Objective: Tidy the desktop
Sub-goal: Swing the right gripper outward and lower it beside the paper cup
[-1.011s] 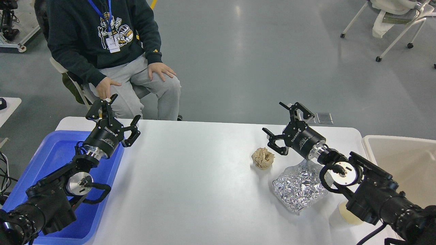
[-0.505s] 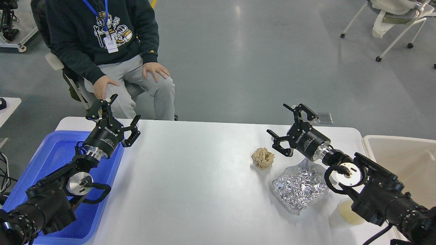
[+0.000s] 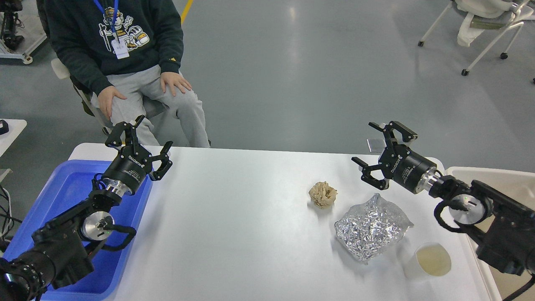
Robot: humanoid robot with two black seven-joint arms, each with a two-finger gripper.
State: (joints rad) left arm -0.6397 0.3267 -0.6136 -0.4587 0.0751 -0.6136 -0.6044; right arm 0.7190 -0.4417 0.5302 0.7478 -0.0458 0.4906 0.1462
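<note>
The white desktop [image 3: 234,217] fills the middle of the head view. On its right half lie a crumpled tan paper ball [image 3: 322,194], a crinkled silver foil bag [image 3: 370,228] and a small paper cup [image 3: 430,261], standing upright near the front right. My right gripper [image 3: 381,155] is open and empty, in the air above the table's back right, to the right of the paper ball and apart from it. My left gripper [image 3: 140,142] is open and empty over the table's back left corner, above the far end of the blue tray [image 3: 50,209].
A beige tub [image 3: 501,188] stands off the table's right edge, partly behind my right arm. A person sits on a chair [image 3: 125,62] just beyond the table's back left. Office chairs [image 3: 485,25] stand far back right on the grey floor.
My right gripper has moved right and a little back, away from the paper ball, uncovering the foil bag and cup. The seated person has shifted left. My left arm has not moved.
</note>
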